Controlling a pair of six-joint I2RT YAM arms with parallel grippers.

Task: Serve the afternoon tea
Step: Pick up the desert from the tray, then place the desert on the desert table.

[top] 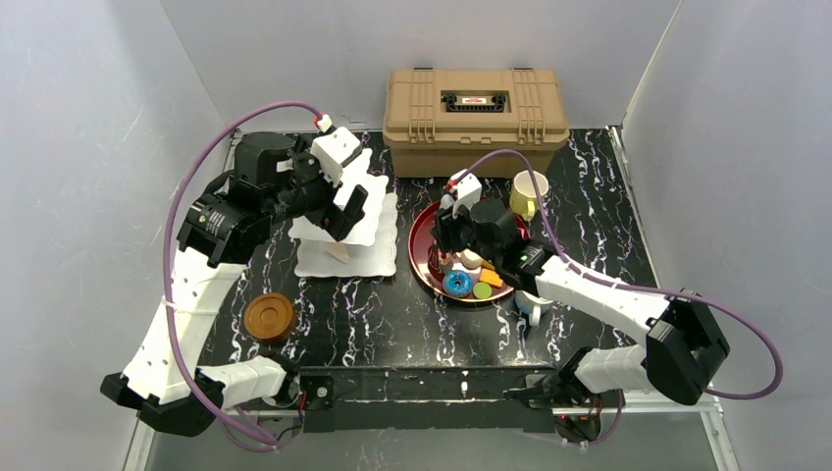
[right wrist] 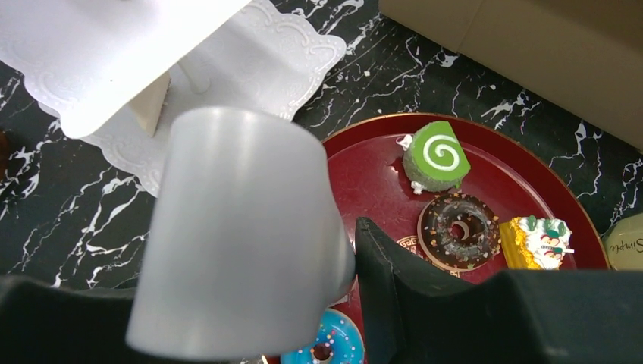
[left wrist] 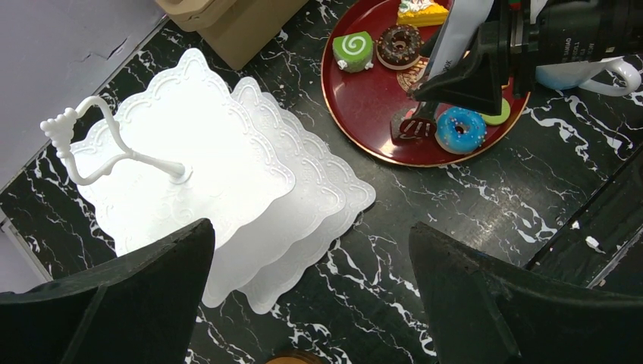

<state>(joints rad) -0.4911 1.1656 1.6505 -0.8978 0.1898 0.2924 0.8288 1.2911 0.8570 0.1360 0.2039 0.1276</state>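
While my left arm hangs over the white three-tier stand (left wrist: pixel 212 152), its pincer (left wrist: pixel 311 243) is spread wide apart with nothing between the fingers (left wrist: pixel 129 303). The stand sits upright on the black marbled counter (left wrist: pixel 425 205), just left of the dark red tray (left wrist: pixel 356 98) and in front of the tan case (top: pixel 476 108).

My right pincer (top: pixel 459 253) is well above the tray's left part. From the right wrist camera, a pale blurred shape (right wrist: pixel 235 235) fills the space beside the dark finger (right wrist: pixel 394 288). I cannot tell what it is or whether it is gripped, but the fingers are partly open.

Most of the pastries I can see lie on the tray. The green roll (right wrist: pixel 434 155) is towards the far side, with the chocolate donut (right wrist: pixel 458 230) beside it and the yellow cake (right wrist: pixel 534 243) next to that. The blue donut (left wrist: pixel 461 129) is at the near rim.

The cream-yellow mug (top: pixel 530 191) stands just beyond the tray, near the case's right end. The white mug (left wrist: pixel 584 72) is on the counter at the tray's near right, partly under my right arm. A brown round coaster (top: pixel 270 316) lies on the near left of the counter, well apart from both mugs.
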